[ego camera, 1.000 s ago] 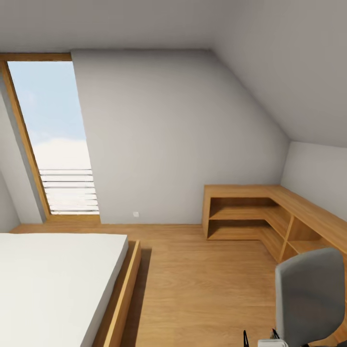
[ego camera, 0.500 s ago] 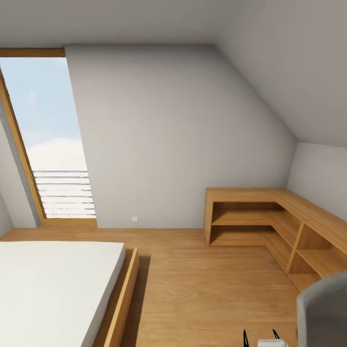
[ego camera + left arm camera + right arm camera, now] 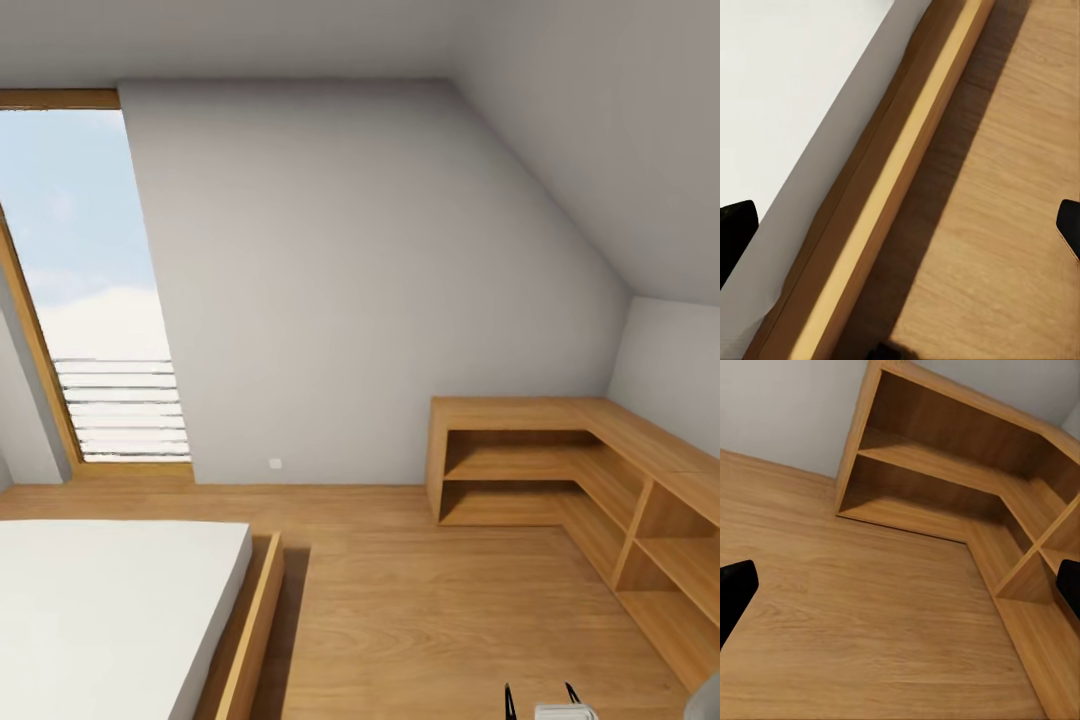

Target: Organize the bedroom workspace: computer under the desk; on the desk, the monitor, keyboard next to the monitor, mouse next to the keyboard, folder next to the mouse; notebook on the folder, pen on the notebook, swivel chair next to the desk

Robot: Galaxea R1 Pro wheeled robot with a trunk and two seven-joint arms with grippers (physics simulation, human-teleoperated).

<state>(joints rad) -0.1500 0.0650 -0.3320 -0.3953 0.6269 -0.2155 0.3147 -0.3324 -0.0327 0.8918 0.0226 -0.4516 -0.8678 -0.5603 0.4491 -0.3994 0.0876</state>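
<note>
Your swivel chair [image 3: 708, 702] shows as a grey sliver at the lower right edge of the head view, beside the corner shelf [image 3: 560, 470]; which way it faces can't be told. Your left claw [image 3: 900, 217] gapes wide and empty over the bed [image 3: 787, 112] edge and floor [image 3: 1012, 225]. Your right claw [image 3: 900, 585] is equally wide and empty, over floor near the shelf.

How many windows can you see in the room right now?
1: a tall wood-framed window at the head view's left, above the bed, reaching down toward the floor. Others may lie outside the frame.
</note>
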